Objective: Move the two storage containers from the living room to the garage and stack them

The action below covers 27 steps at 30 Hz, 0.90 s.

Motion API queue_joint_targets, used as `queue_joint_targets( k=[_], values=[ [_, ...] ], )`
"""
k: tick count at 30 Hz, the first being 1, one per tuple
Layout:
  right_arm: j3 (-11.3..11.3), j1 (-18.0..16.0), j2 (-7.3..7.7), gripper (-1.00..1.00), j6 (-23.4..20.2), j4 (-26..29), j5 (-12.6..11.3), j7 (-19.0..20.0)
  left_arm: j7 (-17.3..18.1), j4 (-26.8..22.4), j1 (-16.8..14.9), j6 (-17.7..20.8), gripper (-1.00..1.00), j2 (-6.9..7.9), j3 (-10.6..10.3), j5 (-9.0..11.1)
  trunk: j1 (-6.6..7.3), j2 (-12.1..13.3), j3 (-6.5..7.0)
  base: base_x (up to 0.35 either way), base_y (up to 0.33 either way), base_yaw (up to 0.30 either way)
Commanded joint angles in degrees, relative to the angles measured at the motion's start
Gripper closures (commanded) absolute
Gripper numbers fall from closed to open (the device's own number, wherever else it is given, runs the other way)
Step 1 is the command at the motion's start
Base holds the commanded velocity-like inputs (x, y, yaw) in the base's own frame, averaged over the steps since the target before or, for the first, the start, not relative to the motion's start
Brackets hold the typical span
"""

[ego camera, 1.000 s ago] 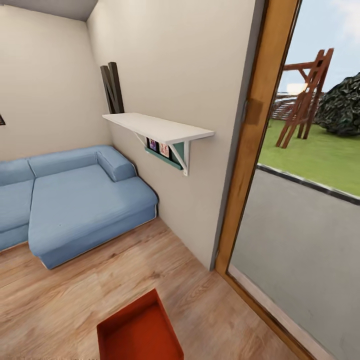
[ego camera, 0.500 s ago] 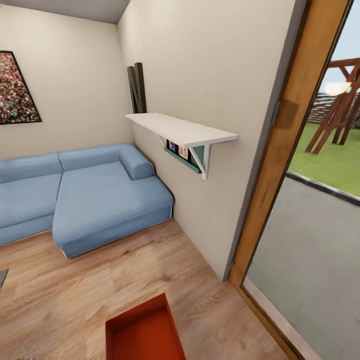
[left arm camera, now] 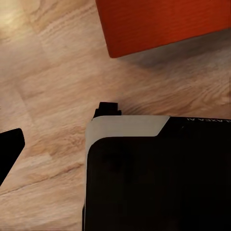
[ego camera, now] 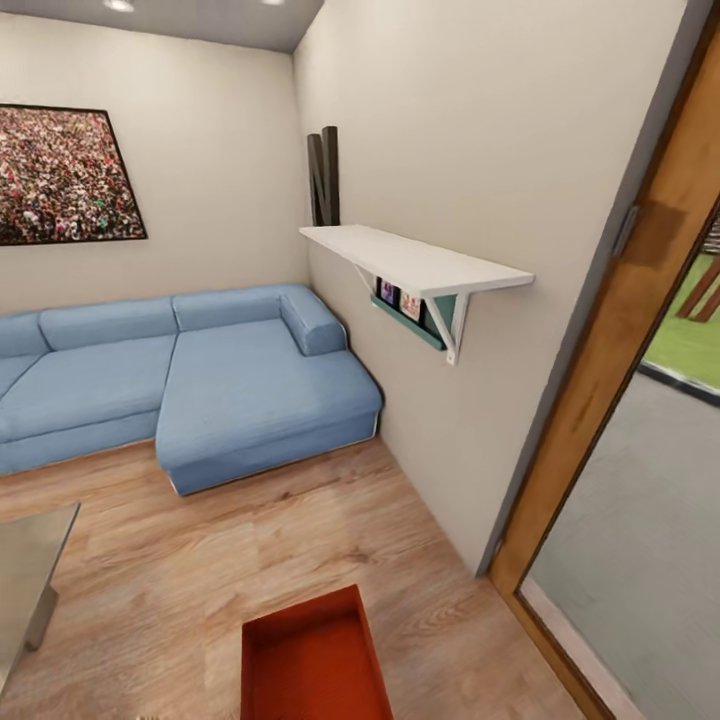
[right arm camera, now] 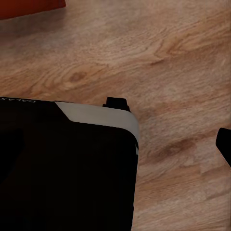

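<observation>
One orange-red storage container (ego camera: pixel 315 665) lies open-side up on the living room's light wood planks, at the near edge of the head view. The left wrist view has its outer wall (left arm camera: pixel 163 21) just beyond my black, white-edged base (left arm camera: pixel 159 178). A corner of it (right arm camera: pixel 29 7) shows in the right wrist view, past the same base (right arm camera: pixel 62 168). One dark left fingertip (left arm camera: pixel 7 154) sits at that picture's edge, and one right fingertip (right arm camera: pixel 224 144) likewise; both hang over bare planks, holding nothing and apart from the container.
A blue sectional sofa (ego camera: pixel 200 380) fills the far corner. A white shelf (ego camera: pixel 415 260) juts from the right wall at chest height. A wood-framed doorway (ego camera: pixel 620 340) opens to grey paving on the right. A glass coffee table's corner (ego camera: pixel 25 560) shows at the left.
The camera has swung left: sofa, shelf and doorway slid right, and the wall picture and glass table came into view. The container stays on the planks close in front.
</observation>
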<state>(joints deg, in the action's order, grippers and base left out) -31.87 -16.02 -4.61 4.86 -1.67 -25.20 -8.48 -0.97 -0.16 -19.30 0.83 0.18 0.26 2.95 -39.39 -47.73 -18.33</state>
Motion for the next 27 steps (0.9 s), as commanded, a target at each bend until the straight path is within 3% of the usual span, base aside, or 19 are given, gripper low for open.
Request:
queue_joint_targets(
  k=[1, 27],
  values=[
    [-0.48, -0.06, -0.05, -1.00, 0.33, -0.18, -0.55, -0.05, -0.09, -0.02, -0.03, 0.10, -1.00, -0.01, 0.00, 0.31, -0.01, -0.05, -0.07, 0.000, 0.000, 0.271],
    [-0.47, -0.06, -0.05, -1.00, 0.33, -0.18, -0.55, -0.05, -0.09, -0.02, -0.03, 0.05, -1.00, 0.00, 0.00, 0.39, -0.01, -0.05, -0.07, 0.000, 0.000, 0.271]
  ],
)
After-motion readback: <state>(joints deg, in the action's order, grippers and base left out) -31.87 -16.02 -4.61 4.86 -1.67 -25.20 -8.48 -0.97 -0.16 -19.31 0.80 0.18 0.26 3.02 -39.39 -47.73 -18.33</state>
